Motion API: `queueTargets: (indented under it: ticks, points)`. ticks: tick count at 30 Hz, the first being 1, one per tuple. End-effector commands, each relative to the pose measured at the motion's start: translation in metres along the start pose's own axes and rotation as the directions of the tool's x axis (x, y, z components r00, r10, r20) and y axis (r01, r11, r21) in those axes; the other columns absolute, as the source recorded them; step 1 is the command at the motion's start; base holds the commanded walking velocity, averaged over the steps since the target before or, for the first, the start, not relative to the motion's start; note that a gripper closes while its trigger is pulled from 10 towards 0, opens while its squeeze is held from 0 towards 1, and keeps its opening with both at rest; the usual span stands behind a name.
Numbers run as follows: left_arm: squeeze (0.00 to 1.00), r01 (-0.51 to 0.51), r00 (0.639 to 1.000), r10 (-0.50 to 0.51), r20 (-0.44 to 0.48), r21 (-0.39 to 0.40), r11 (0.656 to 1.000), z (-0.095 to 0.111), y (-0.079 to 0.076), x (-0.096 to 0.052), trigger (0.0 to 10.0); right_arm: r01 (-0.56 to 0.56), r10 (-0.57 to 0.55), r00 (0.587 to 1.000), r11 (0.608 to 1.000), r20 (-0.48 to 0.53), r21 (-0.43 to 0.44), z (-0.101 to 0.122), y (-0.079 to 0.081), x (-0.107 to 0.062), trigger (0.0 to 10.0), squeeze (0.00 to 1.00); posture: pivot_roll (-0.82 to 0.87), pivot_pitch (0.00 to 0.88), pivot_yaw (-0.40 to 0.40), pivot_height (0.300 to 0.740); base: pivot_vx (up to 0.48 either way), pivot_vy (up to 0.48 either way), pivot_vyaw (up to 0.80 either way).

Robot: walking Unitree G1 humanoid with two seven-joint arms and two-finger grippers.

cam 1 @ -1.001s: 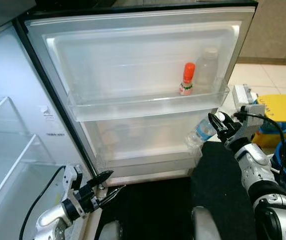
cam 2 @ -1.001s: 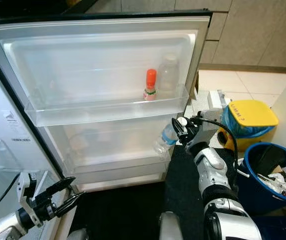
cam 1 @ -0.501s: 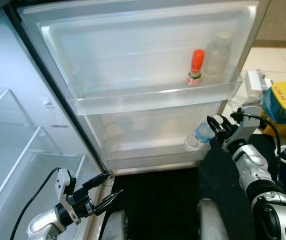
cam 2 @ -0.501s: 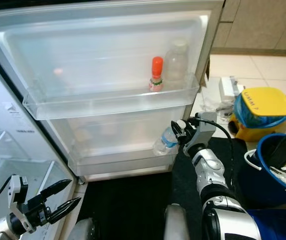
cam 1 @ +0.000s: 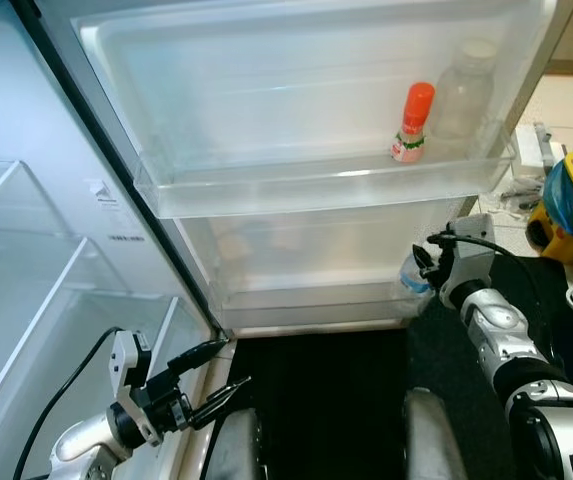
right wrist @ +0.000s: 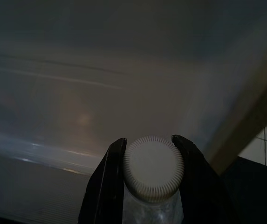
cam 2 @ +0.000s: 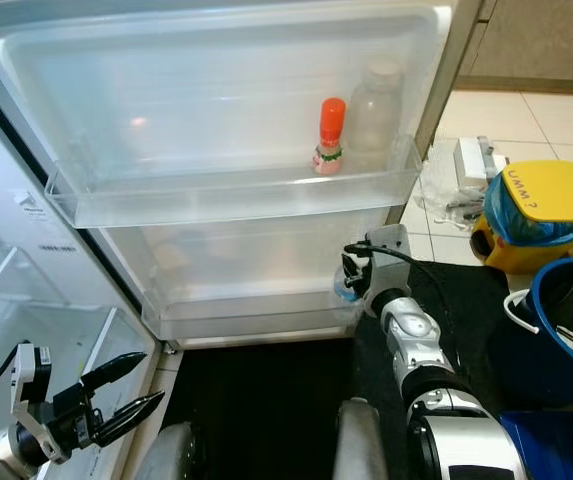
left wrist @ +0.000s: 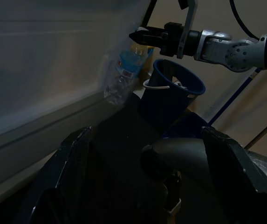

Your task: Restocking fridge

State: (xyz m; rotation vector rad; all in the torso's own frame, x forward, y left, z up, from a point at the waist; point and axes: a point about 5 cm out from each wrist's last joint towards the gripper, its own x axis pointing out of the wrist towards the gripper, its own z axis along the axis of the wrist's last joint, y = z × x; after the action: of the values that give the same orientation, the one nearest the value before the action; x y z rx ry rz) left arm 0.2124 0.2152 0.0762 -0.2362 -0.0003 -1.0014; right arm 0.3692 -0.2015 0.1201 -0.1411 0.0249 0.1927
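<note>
Bottle [left wrist: 122, 71]: clear plastic with a blue label, tilted, its body pushed into the lower door bin [cam 1: 306, 295] at the bin's right end; we see its ribbed white cap [right wrist: 153, 168] pinched between our right fingers.
Right gripper [cam 1: 424, 270]: clamped on the bottle's neck just under the cap, one black finger [right wrist: 106, 184] on each side, held at the open edge of the fridge door [cam 1: 296, 120].
Bottle to claw: the cap end sits in our grip, and the body slopes down and away from it into the bin, as our left wrist view shows.
Left gripper [cam 1: 214, 377]: low by the foot of the fridge, fingers spread apart, holding nothing, well apart from the bottle.
Upper door bin [cam 1: 266, 190]: frosted, translucent plastic with a long straight rim; we see a small sauce bottle [cam 1: 411, 122] with an orange cap standing upright in it, and just beside it a taller clear jar [cam 1: 466, 90] with a pale lid.
Fridge shelves [cam 1: 26, 300]: clear, thin-edged panes on our left, inside the white cabinet.
Floor: pale tiles to our right, with a dark mat [cam 1: 316, 400] under the door.
Buckets: a round blue one [cam 2: 566, 330] near our right arm and a yellow-lidded one [cam 2: 541, 205] behind it.
</note>
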Motion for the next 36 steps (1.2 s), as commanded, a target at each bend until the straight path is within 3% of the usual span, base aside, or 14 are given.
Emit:
queueTargets:
  ticks: [1, 13, 14, 15, 16, 20, 21, 22, 23, 24, 26, 27, 36]
  points:
    - [0.0, -0.003, 0.999, 0.003, -0.038, -0.01, 1.0, -0.001, -0.001, -0.007, 10.0, 0.021, -0.022, 0.999, 1.0, -0.031, -0.005, -0.007, -0.004, -0.003, 10.0, 0.0, 0.1, 0.285, 0.075, 0.561, 0.0, 0.0, 0.0]
    - [0.0, 0.004, 0.999, -0.006, -0.049, -0.022, 1.0, 0.0, -0.003, -0.002, 10.0, 0.036, -0.036, 0.999, 0.999, -0.033, -0.011, -0.008, -0.001, -0.003, 10.0, 0.0, 0.1, 0.271, 0.08, 0.561, 0.0, 0.0, 0.0]
    - [0.0, 0.005, 0.999, -0.006, -0.052, -0.022, 1.0, 0.001, -0.002, -0.002, 10.0, 0.035, -0.036, 0.999, 0.999, -0.028, -0.013, -0.007, -0.001, -0.003, 10.0, 0.13, 0.1, 0.27, 0.08, 0.561, 0.0, 0.0, 0.0]
    - [0.0, 0.005, 0.999, -0.006, -0.053, -0.021, 1.0, 0.001, -0.002, -0.001, 10.0, 0.035, -0.035, 0.999, 0.999, -0.02, -0.014, -0.005, -0.002, -0.002, 10.0, 0.71, 0.1, 0.265, 0.08, 0.561, 0.0, 0.0, 0.0]
    - [0.0, 0.006, 0.998, -0.007, -0.055, -0.019, 1.0, 0.001, -0.001, -0.001, 10.0, 0.037, -0.037, 0.999, 0.999, -0.009, -0.012, -0.003, -0.003, -0.002, 10.0, 0.93, 0.09, 0.261, 0.081, 0.561, 0.0, 0.0, 0.0]
    - [0.0, 0.008, 0.998, -0.009, -0.057, -0.018, 1.0, 0.001, 0.001, 0.001, 10.0, 0.048, -0.048, 0.999, 0.999, 0.012, -0.006, 0.002, -0.006, 0.0, 10.0, 0.89, 0.09, 0.256, 0.081, 0.561, 0.0, 0.0, 0.0]
    - [0.0, 0.011, 0.998, -0.012, -0.058, -0.018, 1.0, 0.001, 0.001, 0.002, 10.0, 0.049, -0.049, 0.998, 0.999, 0.03, -0.004, 0.006, -0.007, 0.001, 10.0, 0.82, 0.08, 0.25, 0.08, 0.561, 0.0, 0.0, 0.0]
    - [0.0, 0.011, 0.998, -0.012, -0.058, -0.018, 1.0, 0.001, 0.001, 0.002, 10.0, 0.049, -0.049, 0.998, 0.999, 0.03, -0.004, 0.006, -0.007, 0.001, 10.0, 0.82, 0.08, 0.25, 0.08, 0.561, 0.0, 0.0, 0.0]
    - [0.0, 0.014, 0.998, -0.015, -0.06, -0.019, 1.0, 0.001, 0.001, 0.003, 10.0, 0.046, -0.047, 0.998, 0.999, 0.044, 0.003, 0.009, -0.008, 0.001, 10.0, 0.68, 0.08, 0.25, 0.08, 0.561, 0.0, 0.0, 0.0]
    - [0.0, 0.017, 0.998, -0.018, -0.061, -0.02, 1.0, 0.001, 0.001, 0.003, 10.0, 0.034, -0.035, 0.997, 0.999, 0.068, 0.014, 0.013, -0.009, 0.002, 10.0, 0.18, 0.08, 0.244, 0.079, 0.561, 0.0, 0.0, 0.0]
    - [0.0, 0.017, 0.998, -0.018, -0.061, -0.02, 1.0, 0.001, 0.001, 0.003, 10.0, 0.034, -0.035, 0.997, 0.999, 0.068, 0.014, 0.013, -0.009, 0.002, 10.0, 0.18, 0.08, 0.244, 0.079, 0.561, 0.0, 0.0, 0.0]
    - [0.0, 0.019, 0.998, -0.021, -0.064, -0.022, 1.0, 0.0, 0.002, 0.005, 10.0, -0.002, -0.002, 0.992, 0.999, 0.122, 0.036, 0.022, -0.01, 0.003, 10.0, 0.0, 0.07, 0.231, 0.076, 0.561, 0.0, 0.0, 0.0]
    - [0.0, 0.021, 0.997, -0.022, -0.067, -0.026, 0.999, -0.003, 0.007, 0.008, 10.0, -0.106, 0.084, 0.968, 0.991, 0.239, 0.08, 0.039, -0.016, 0.001, 10.0, 0.0, 0.05, 0.202, 0.065, 0.561, 0.0, 0.0, 0.0]
